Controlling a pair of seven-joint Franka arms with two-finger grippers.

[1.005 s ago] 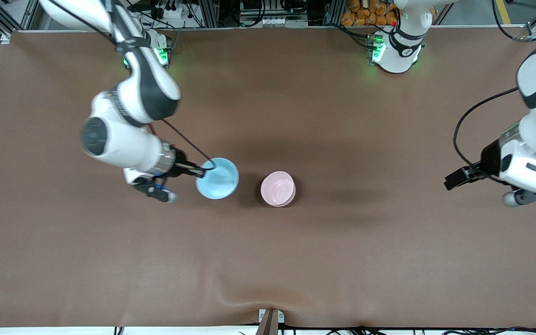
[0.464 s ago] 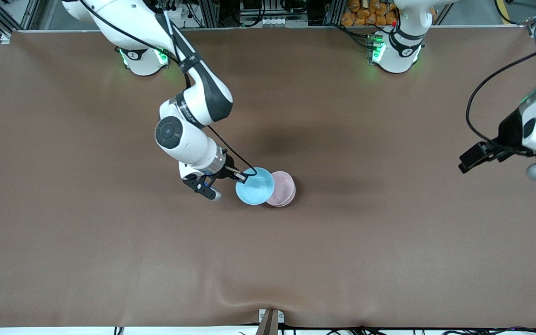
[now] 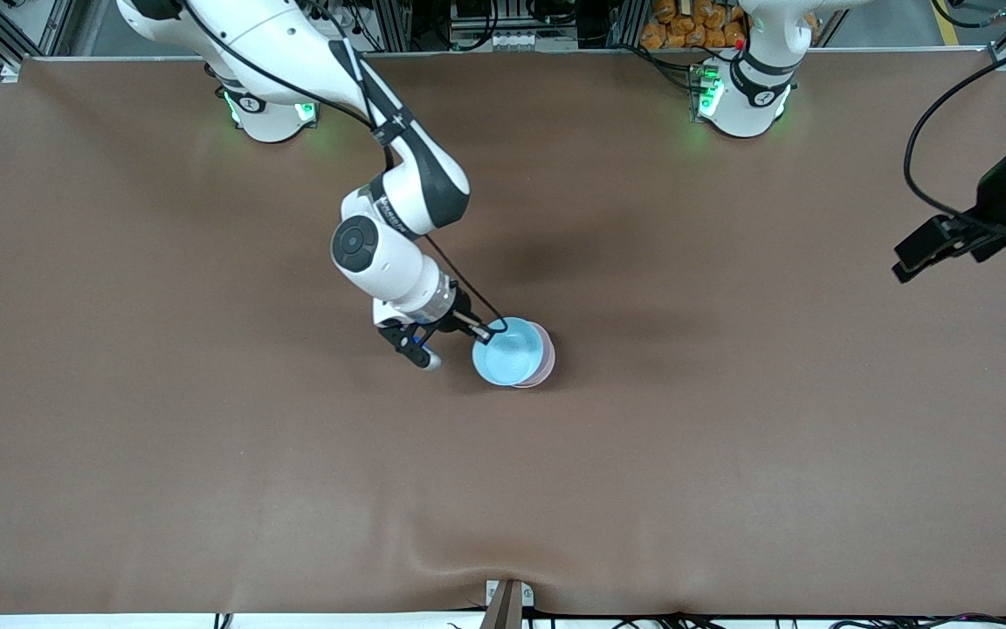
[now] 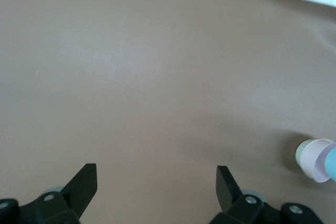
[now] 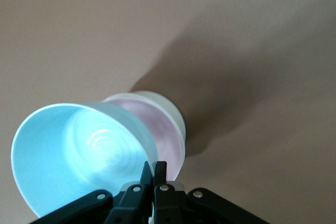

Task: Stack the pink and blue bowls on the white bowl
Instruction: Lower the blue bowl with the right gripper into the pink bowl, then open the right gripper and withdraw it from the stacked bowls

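Now, the brown table (image 3: 206,454) fills the front view, with the stack at centre frame. The left arm waits at the upper right edge; its gripper (image 4: 156,182) hangs over bare table toward the left arm's end, fingers spread wide, holding nothing.

My right gripper (image 3: 487,333), just left of centre in the front view, is pinched on the rim of the blue bowl (image 3: 508,355), which I have over the pink bowl (image 3: 543,360). The right wrist view shows the pink bowl already seated in the white bowl (image 5: 169,109), only a band of white showing beneath it.

Risks, as I judge them:
- The blue bowl looks offset toward the right arm's end and tilted. Released so, it could catch the pink rim and slide off.
- I cannot tell whether blue touches pink. A drop from height may bounce it out.
- The grip is on one rim edge only, so pressing down could tip or shove the whole light stack.
- The inner finger may snag on withdrawal.
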